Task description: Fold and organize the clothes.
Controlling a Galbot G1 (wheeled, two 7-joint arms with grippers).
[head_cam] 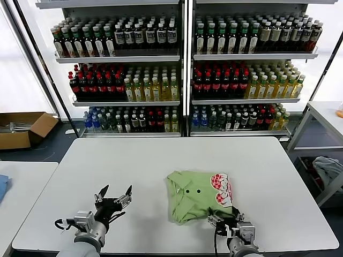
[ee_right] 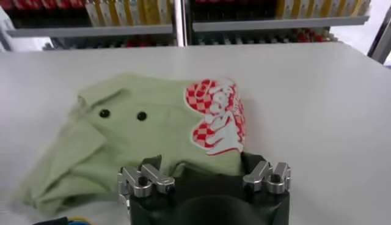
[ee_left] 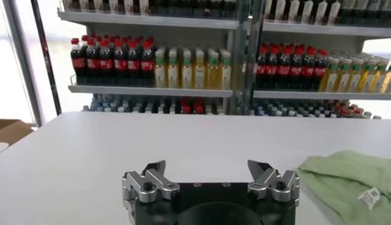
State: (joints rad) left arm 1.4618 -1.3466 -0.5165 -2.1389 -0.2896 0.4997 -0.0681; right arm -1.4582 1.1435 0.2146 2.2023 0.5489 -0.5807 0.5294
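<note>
Shirt [head_cam: 199, 197] lies roughly folded; your right gripper [head_cam: 231, 223], fingers wide and empty at its near edge, should square it, left gripper [head_cam: 113, 198] equally open.

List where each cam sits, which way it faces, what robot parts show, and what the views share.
Head: high on the robot, looking forward and down at the white table; left gripper and right gripper show.
Left wrist: low over the table, facing the drink shelves; own open fingers.
Right wrist: low, facing the green shirt; own open fingers.
Shared: the shirt, in all three.
</note>
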